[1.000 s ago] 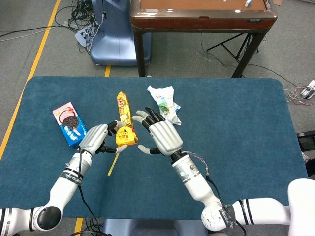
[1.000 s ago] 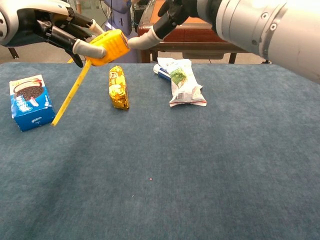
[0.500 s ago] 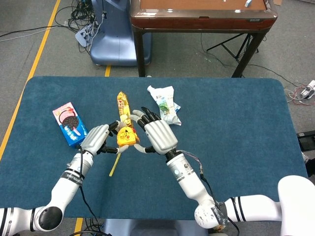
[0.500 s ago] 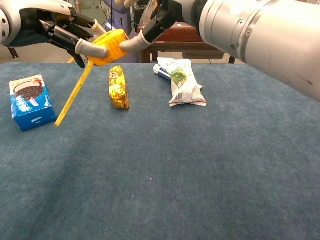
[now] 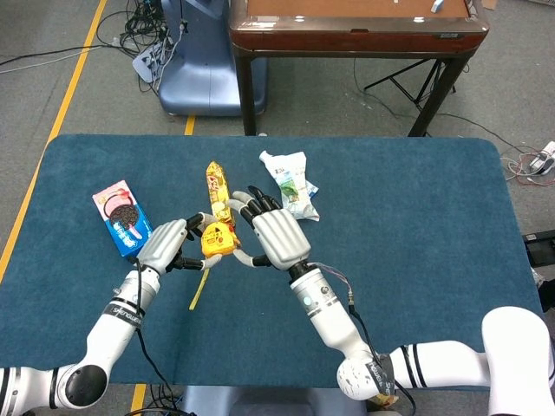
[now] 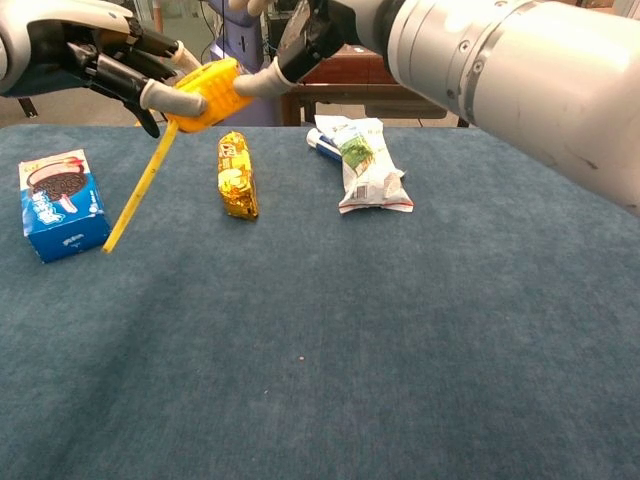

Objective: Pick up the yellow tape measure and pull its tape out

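My left hand (image 5: pixel 165 245) grips the yellow tape measure (image 5: pixel 217 238) above the blue table, left of centre. A length of yellow tape (image 5: pixel 199 290) hangs out of the case, slanting down to the left. My right hand (image 5: pixel 277 236) is close beside the case on its right, fingers spread, and its thumb touches the case. In the chest view the left hand (image 6: pixel 100 62) holds the tape measure (image 6: pixel 212 92) high at the upper left, with the tape (image 6: pixel 140 190) dangling below. There the right hand (image 6: pixel 310 30) reaches in from the top, thumb against the case.
A blue cookie box (image 5: pixel 121 218) lies at the left of the table (image 5: pixel 416 217). A gold snack packet (image 5: pixel 217 186) and a white-and-green pouch (image 5: pixel 293 182) lie just beyond the hands. A brown table (image 5: pixel 355 26) stands behind the far edge.
My right hand has moved slightly left, and its thumb still touches the case. The left hand keeps its hold; the tape still hangs out.
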Tool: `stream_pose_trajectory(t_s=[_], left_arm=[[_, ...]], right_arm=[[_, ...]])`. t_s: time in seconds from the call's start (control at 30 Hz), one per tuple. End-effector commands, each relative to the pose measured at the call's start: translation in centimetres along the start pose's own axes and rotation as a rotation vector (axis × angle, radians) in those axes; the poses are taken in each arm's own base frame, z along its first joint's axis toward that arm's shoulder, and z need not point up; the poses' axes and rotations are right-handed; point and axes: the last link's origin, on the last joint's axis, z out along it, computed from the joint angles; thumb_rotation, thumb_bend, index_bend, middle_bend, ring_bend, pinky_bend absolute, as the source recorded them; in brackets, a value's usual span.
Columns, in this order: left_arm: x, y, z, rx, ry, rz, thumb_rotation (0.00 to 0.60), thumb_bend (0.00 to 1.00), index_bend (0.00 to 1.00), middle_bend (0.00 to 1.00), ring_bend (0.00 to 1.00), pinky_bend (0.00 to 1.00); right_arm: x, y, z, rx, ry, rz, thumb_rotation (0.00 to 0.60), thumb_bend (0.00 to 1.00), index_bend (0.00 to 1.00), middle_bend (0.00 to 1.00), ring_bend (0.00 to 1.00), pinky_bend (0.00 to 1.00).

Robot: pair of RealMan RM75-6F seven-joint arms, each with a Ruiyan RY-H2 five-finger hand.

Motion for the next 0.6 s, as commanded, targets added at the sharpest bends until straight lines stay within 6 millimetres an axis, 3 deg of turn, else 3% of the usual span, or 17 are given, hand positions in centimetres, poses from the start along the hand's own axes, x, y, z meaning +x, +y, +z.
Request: stream_pose_trajectory(t_s=[0.03, 0.27, 0.6], left_arm=[[0.02, -0.36, 0.03, 0.007, 0.000, -0.004, 0.600, 0.24, 0.45, 0.47, 0.34, 0.34], [0.19, -0.96, 0.02, 0.011, 0.005, -0.019, 0.600, 0.24, 0.45, 0.47, 0.34, 0.34], [0.44, -1.24, 0.08, 0.010, 0.004, -0.027, 0.600, 0.24, 0.45, 0.47, 0.34, 0.34]], right_arm=[[0.17, 0.09, 0.04, -0.005, 0.006, -0.004, 0.600, 0.40, 0.18, 0.17, 0.06, 0.16], [0.70, 0.39, 0.21, -0.024, 0.034, -0.017, 0.600, 0.42, 0.21, 0.24, 0.12, 0.16], [0.75, 0.42, 0.41, -0.043, 0.038, -0.026, 0.600, 0.48, 0.50, 0.39, 0.21, 0.16]])
